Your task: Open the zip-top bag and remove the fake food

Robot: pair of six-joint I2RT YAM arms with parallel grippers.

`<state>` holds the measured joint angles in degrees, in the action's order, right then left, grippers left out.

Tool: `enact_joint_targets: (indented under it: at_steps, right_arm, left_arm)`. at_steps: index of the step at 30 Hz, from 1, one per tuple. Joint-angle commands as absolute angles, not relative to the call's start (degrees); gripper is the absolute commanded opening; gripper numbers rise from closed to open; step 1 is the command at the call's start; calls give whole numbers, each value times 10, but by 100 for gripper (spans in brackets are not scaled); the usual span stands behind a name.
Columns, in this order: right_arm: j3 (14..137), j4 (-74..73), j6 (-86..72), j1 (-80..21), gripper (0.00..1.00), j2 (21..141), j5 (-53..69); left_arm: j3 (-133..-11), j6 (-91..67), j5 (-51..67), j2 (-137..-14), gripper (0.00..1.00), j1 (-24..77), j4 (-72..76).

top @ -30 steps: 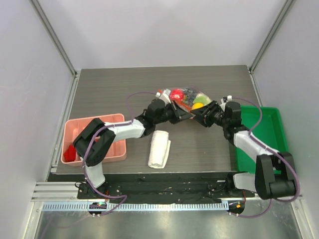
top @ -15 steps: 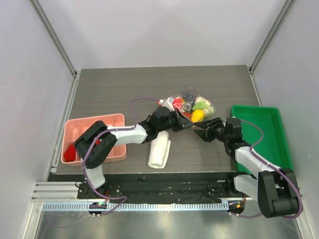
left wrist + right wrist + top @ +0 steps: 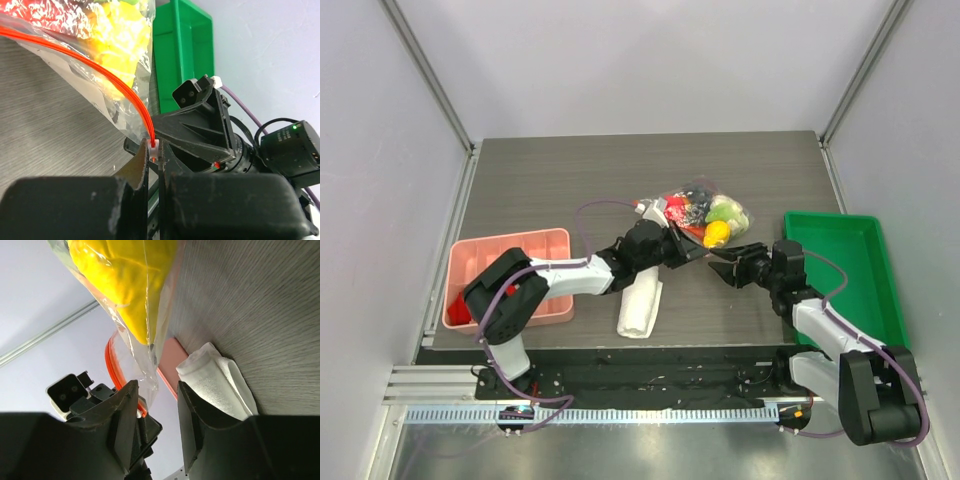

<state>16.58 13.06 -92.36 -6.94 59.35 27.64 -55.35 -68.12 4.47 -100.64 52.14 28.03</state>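
The clear zip-top bag (image 3: 692,206) lies mid-table, holding fake food (image 3: 717,233) in yellow, green, red and dark colours. My left gripper (image 3: 682,250) sits at the bag's near edge. In the left wrist view its jaws (image 3: 156,152) are shut on the small white slider (image 3: 154,145) at the end of the orange zip strip (image 3: 100,65). My right gripper (image 3: 722,268) is just right of it, near the bag's near corner. Its jaws (image 3: 155,407) stand open, and a loose tip of the bag's plastic (image 3: 145,382) hangs beside the left finger. A yellow piece (image 3: 125,275) shows through the plastic.
A folded white cloth (image 3: 640,298) lies just near of the left gripper. A pink compartment tray (image 3: 510,243) sits at the left edge with red pieces in it. A green tray (image 3: 865,290) stands at the right edge behind the right arm.
Both grippers have drawn toward the near edge. The left one stayed shut on the slider. The right one has backed off the bag, which shifted slightly.
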Motion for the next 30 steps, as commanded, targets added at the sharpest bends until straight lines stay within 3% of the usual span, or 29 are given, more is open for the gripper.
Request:
enact_joint_targets:
  at_steps: [1, 5, 8, 11, 12, 21, 30]
  right_arm:
    - [163, 158, -965, -85, 42, 590, 266]
    - [161, 170, -988, -104, 41, 594, 257]
    - [147, 191, -1007, -112, 34, 599, 246]
    - [142, 193, -1011, -114, 20, 603, 236]
    - [141, 193, -1011, -116, 1, 606, 228]
    - [149, 214, -961, -127, 1, 617, 218]
    - [140, 229, -940, -127, 1, 590, 214]
  left_arm:
    - [-547, -675, 18, -975, 0, 535, 300]
    - [-544, -679, 11, -976, 0, 542, 304]
    - [-541, -679, 8, -971, 0, 544, 304]
    - [-533, -679, 4, -965, 0, 543, 302]
    - [-524, -682, 4, -961, 0, 544, 303]
    - [-490, -762, -85, -962, 0, 548, 285]
    - [-533, -838, -264, -943, 0, 538, 97]
